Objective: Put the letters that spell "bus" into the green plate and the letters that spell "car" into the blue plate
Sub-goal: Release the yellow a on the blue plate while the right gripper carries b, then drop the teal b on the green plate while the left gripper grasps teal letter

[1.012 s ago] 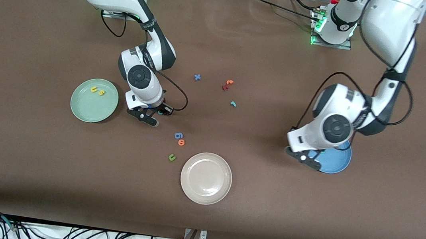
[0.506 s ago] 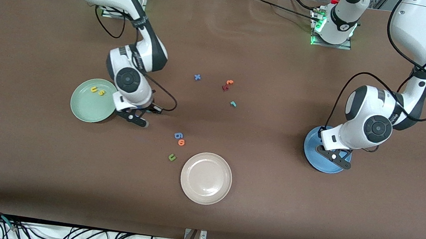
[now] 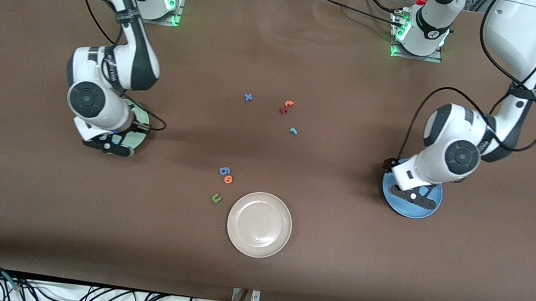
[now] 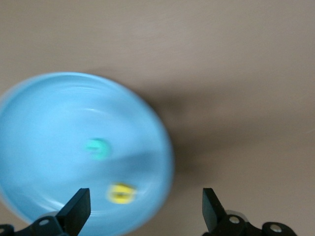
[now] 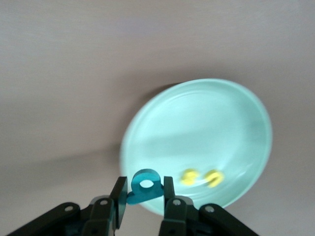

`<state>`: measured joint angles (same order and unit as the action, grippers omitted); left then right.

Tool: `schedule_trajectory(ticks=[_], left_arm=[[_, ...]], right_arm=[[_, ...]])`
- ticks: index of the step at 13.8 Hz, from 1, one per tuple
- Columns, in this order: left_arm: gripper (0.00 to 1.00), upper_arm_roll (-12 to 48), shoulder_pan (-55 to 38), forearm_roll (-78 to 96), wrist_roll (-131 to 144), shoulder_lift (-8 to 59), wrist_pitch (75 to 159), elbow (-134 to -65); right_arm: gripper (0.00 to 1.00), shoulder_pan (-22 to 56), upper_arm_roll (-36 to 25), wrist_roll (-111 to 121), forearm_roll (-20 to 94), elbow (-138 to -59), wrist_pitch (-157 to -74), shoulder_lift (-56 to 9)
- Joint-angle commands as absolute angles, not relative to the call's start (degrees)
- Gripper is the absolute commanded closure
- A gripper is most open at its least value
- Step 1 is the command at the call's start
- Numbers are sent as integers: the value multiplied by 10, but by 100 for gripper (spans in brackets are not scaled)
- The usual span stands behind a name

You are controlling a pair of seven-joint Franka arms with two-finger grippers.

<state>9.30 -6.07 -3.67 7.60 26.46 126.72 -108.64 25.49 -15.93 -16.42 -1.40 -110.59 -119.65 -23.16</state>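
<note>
Teal "c" (image 4: 97, 148) just released by wide-open left gripper (image 4: 142, 216) into blue plate (image 4: 44, 123); teal "b" (image 5: 143, 188), clamped in right gripper (image 5: 142, 199), now carried over green plate (image 5: 206, 128): only teal "r" (image 3: 293, 131) is left

High front cam facing both bases; wrist cams close above green plate (image 5: 206, 142), blue plate (image 4: 59, 147).

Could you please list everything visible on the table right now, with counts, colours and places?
green plate: one, mint, right arm's end; two yellow letters in it
blue plate: one, left arm's end; teal letter and yellow letter in it
cream plate: one, nearest the front camera
loose letters: seven, mixed colours, mid-table
teal b: one, in the right gripper
right gripper: shut on the b, over the green plate
left gripper: open, over the blue plate
</note>
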Motion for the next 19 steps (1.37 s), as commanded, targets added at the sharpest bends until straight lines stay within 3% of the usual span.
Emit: schedule_trajectory(ticks=[1,5,8,9,10,11,14,16,17,18,19], left_arm=[[0,170,-94,-47,303,261,1259,-1085],[0,174,-200,-43,486,298,1263,-1045],[0,174,-222,-43,532,329,1311,-1049],[0,174,-234,-45,563,338,1320,-1049],[1,174,-242,-50,588,347,1326,-1045],[3,174,-244,-51,595,355,1339,-1045],[4,172,-277,-51,637,374,1375,-1045],[9,171,-280,-51,640,381,1389,-1047],[13,171,-282,-53,639,381,1397,-1050],[25,171,-282,-61,639,384,1397,-1051],[30,171,-280,-74,640,385,1397,-1051]], right_arm=[[98,232,-173,-98,-11,-1132,-1219,-239],[98,216,-172,-71,-7,-1193,-1328,-256],[93,215,-171,-69,-7,-1196,-1337,-265],[71,215,-171,-70,-7,-1196,-1336,-265],[7,215,-171,-70,-7,-1196,-1336,-265],[1,215,-171,-69,-7,-1194,-1333,-264],[0,216,-171,-69,-7,-1180,-1303,-242],[0,216,-170,-69,-7,-1135,-1220,-219],[0,216,-171,-69,-6,-1101,-1165,-214],[0,216,-172,-69,2,-1059,-1106,-213],[0,215,-174,-69,15,-1015,-1044,-213]])
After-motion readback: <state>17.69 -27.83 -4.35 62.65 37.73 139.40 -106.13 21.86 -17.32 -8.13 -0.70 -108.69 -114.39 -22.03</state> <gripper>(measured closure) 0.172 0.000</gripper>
